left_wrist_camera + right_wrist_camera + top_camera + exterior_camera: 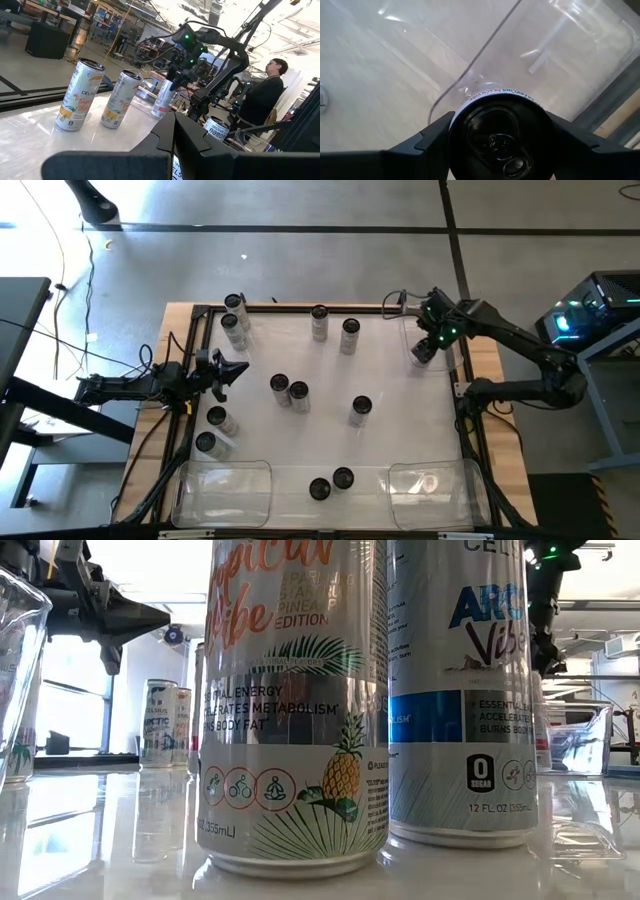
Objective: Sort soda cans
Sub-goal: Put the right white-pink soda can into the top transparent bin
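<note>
Several silvery soda cans with dark tops stand upright on the white table, among them a pair (289,390) at the middle and a pair (331,483) at the near edge, which fills the low view (295,710). My right gripper (428,345) is opening around one can (495,135) over the clear bin (437,365) at the far right corner. My left gripper (232,372) is shut at the table's left side, level, touching nothing; two cans (212,432) stand just near of it. My right gripper holds the soda can by its upper rim (470,102), between the two fingers (422,142), one on either side. The fingers come from above, pointing down. The can hangs roughly upright (162,97) within the bin's outline; whether its base touches the bin floor I cannot tell.
Two clear bins sit at the near edge, one left (222,490) and one right (430,485). Two cans (233,315) stand at the far left corner and two more (334,327) near the far edge. A person (265,95) stands in the room beyond the table.
</note>
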`<state>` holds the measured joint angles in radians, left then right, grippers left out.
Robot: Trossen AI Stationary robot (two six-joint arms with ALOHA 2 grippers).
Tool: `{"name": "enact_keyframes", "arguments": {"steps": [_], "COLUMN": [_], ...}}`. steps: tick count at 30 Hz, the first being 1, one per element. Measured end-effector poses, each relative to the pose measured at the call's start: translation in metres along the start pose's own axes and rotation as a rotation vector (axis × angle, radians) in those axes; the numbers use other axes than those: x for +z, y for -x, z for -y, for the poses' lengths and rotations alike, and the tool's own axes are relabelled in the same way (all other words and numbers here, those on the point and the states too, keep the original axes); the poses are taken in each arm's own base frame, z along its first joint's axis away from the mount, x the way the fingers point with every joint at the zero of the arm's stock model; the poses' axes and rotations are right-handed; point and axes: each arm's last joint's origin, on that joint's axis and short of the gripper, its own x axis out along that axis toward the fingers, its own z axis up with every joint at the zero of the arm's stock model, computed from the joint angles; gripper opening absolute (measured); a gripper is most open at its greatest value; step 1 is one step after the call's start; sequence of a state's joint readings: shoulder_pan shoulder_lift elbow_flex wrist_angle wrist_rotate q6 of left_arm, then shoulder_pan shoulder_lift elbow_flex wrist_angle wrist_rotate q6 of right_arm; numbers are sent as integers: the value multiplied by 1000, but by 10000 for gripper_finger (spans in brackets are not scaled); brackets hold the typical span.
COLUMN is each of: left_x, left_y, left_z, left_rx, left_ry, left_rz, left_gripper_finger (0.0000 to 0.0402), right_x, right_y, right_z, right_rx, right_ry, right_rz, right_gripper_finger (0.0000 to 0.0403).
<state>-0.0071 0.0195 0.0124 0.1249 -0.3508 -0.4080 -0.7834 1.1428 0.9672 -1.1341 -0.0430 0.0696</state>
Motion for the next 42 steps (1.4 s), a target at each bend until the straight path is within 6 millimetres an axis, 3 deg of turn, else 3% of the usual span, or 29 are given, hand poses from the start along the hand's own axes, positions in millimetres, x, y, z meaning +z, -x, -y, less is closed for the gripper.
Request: {"name": "enact_keyframes", "arguments": {"steps": [6,17,30,35,42], "left_x": [0,0,0,0,0], "left_y": [0,0,0,0,0], "left_z": [0,0,0,0,0], "left_rx": [0,0,0,0,0], "left_ry": [0,0,1,0,0], "left_rz": [0,0,0,0,0], "left_gripper_finger": [1,1,1,1,1], "right_x": [1,0,17,25,31], "right_y": [1,8,92,107,91], "right_z": [-3,-12,-26,-49,-111], "right_rx": [10,24,-95,-19,238], "right_ry": [12,29,59,151,440], "right_rz": [11,7,231,393,686], "right_gripper_finger": [311,321,323,323,323]}}
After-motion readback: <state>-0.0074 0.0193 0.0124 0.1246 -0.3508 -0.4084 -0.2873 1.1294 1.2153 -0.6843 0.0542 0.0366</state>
